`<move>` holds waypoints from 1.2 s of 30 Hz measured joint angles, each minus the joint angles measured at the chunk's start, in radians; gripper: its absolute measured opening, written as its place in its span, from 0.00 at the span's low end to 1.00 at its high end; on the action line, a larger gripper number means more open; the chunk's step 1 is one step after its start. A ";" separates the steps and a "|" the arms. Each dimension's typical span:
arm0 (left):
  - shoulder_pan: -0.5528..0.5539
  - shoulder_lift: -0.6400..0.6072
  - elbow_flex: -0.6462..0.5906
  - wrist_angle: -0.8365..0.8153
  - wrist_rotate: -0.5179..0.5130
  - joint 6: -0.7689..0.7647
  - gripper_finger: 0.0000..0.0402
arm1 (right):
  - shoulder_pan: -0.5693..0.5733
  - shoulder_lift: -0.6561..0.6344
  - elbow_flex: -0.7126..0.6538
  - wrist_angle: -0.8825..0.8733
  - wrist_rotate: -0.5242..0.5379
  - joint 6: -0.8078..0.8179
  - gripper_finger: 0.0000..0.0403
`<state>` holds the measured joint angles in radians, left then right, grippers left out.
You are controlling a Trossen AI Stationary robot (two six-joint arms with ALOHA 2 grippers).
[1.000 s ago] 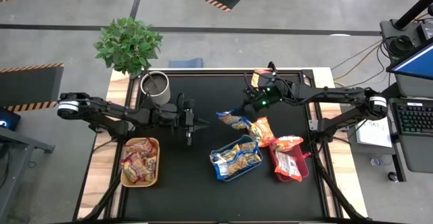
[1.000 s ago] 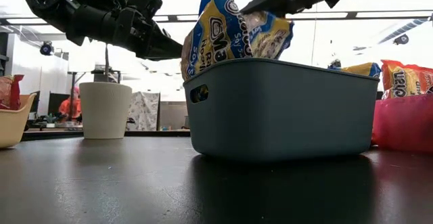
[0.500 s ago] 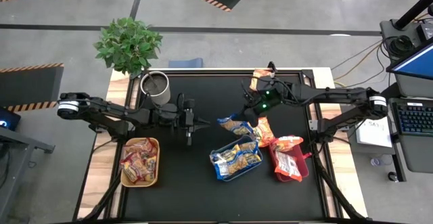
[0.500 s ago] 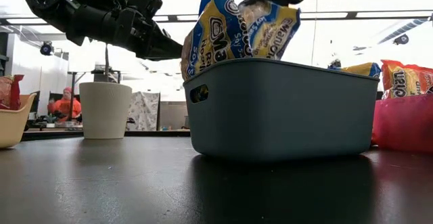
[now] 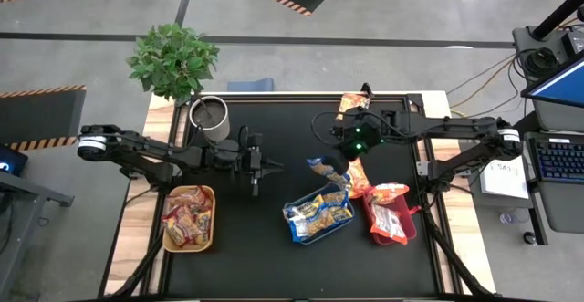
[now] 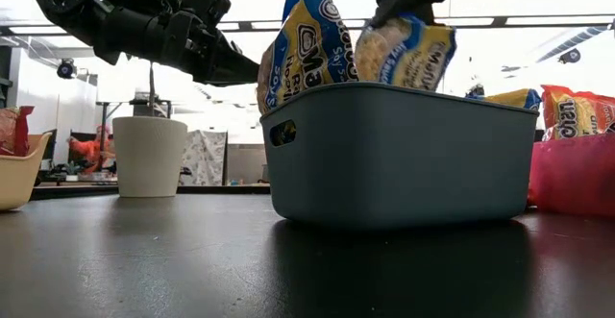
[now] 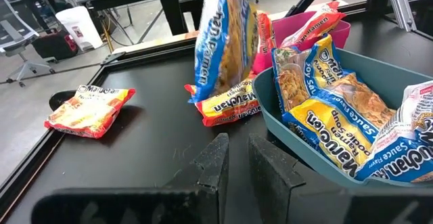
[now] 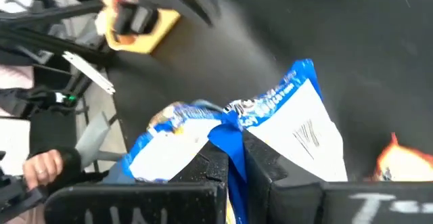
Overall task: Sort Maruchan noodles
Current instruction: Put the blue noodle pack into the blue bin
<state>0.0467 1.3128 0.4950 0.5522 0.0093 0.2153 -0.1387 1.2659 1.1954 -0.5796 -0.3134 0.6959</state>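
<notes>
Now, from the near edge of the table to the far edge:

Blue tray: near the front, in the middle of the black table; it holds several blue-and-yellow Maruchan packets.

Pink tray: just beside the blue tray, on the right; red packets are inside it.

Yellow tray: at the left edge, well apart from the others; it holds some red and orange packets.

Right gripper: above the table, just behind the blue tray; its jaws are closed on a blue-and-yellow packet, which hangs in the air over the far rim of the blue tray.

Orange packet: it lies flat on the table between the blue tray and the pink tray.

Left gripper: it hovers left of the middle, with nothing in it; its fingers stand narrow, with a small gap.

White cup: far left corner.

Another orange packet: alone, at the far edge of the table.
</notes>
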 joint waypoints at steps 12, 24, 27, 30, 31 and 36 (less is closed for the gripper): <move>0.000 0.000 0.000 0.000 0.000 -0.015 0.10 | 0.151 0.000 -0.002 -0.068 0.073 0.177 0.03; 0.000 0.000 0.000 -0.002 0.000 -0.082 0.10 | 0.236 0.000 0.048 -0.058 0.181 0.198 0.03; 0.000 0.000 0.000 -0.006 0.000 -0.094 0.10 | 0.275 0.000 0.056 -0.026 0.178 0.204 0.03; 0.000 0.001 0.000 -0.017 0.001 -0.096 0.10 | 0.312 0.000 0.054 0.023 0.183 0.223 0.03; 0.000 0.001 0.000 -0.019 0.001 -0.098 0.10 | 0.326 0.000 0.054 0.039 0.186 0.229 0.03; 0.000 0.001 0.000 -0.019 0.001 -0.112 0.10 | 0.379 0.015 0.050 0.084 0.225 0.247 0.03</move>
<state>0.0467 1.3136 0.4946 0.5331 0.0101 0.1032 0.2407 1.2807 1.2450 -0.4960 -0.0888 0.9430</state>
